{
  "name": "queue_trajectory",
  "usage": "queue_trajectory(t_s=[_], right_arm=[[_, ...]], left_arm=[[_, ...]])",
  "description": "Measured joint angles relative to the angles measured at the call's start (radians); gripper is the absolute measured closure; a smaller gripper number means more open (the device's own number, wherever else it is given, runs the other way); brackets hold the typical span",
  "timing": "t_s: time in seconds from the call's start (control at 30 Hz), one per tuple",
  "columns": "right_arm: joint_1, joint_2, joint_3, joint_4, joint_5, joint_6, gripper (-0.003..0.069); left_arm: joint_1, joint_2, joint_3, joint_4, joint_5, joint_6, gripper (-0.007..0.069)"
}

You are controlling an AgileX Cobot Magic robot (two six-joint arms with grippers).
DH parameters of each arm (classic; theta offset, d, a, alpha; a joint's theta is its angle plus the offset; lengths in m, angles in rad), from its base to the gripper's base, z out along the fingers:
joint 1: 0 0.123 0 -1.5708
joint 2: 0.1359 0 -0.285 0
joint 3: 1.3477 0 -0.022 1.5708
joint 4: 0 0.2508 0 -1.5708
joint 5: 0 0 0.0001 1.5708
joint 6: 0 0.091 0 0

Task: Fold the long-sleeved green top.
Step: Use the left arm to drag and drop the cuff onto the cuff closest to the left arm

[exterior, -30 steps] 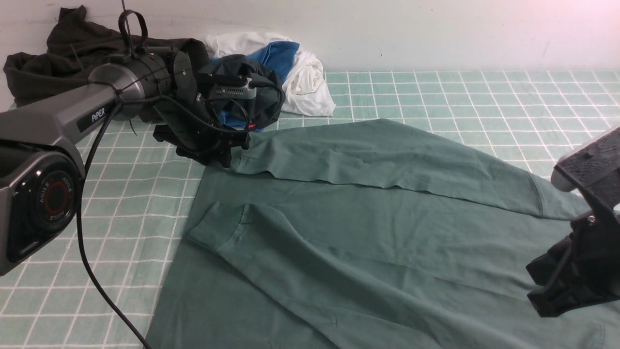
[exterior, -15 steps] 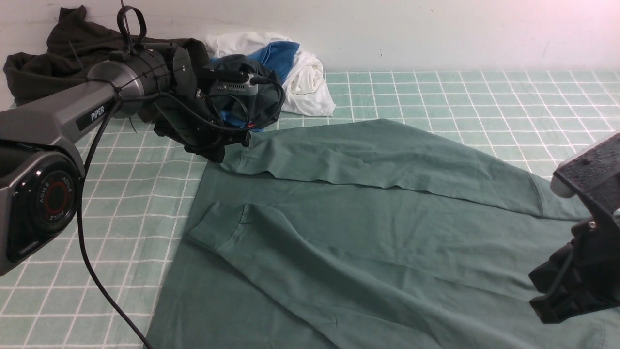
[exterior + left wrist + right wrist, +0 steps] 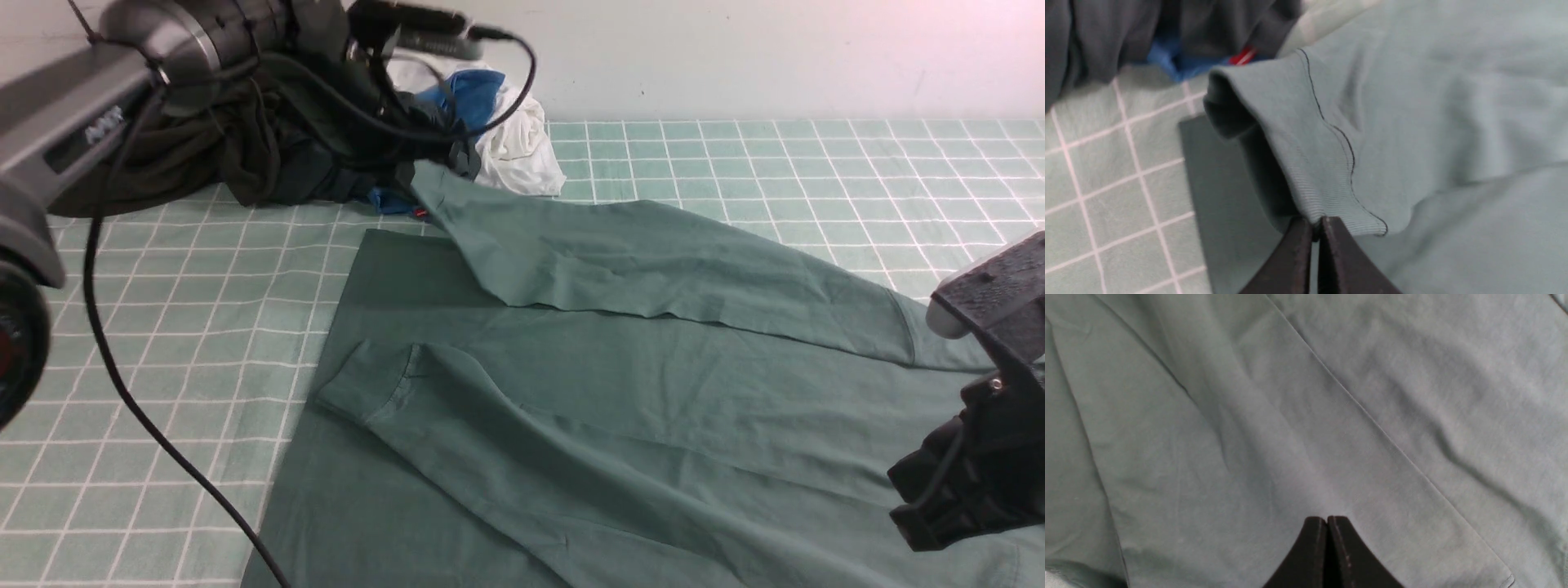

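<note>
The green top [image 3: 588, 367] is lying spread over the grid-patterned table [image 3: 163, 343], running from the near left out to the right. The left gripper [image 3: 1314, 228] is clenching the cuff [image 3: 1323, 143] of the far sleeve and holding it up off the cloth beneath. The right gripper [image 3: 1327, 522] is hovering over the top with its jaws pressed together, gripping nothing. The cuff is probably hanging from a small pinch, so a quick pull could be slipping it free and dropping the sleeve in a crumple. Swinging the sleeve too far could also be dragging the body of the top askew or rucking up the near sleeve [image 3: 506, 441]. The raised cuff is close to the dark clothes [image 3: 302, 163] at the far left, so it could be catching there. No container is showing.
</note>
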Motion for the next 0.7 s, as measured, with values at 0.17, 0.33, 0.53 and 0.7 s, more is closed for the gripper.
queue_trajectory(t_s=[0.17,0.33,0.53,0.7], right_arm=[[0.0,-0.022,0.0,0.011,0.036,0.0,0.0675],[0.0,-0.098,0.0,0.012,0.058,0.0,0.0675],[0.0,-0.171,0.0,0.034,0.086,0.0,0.0675],[0.0,-0.175,0.0,0.043,0.116,0.0,0.0675]], left_arm=[[-0.041,-0.197,0.042,-0.002,0.16,-0.054,0.0618],[-0.044,-0.44,0.325,0.005,0.185,-0.097,0.0618],[-0.044,-0.636,0.843,-0.004,0.022,-0.116,0.0607],[-0.044,-0.655,1.142,-0.036,-0.153,-0.093,0.0487]])
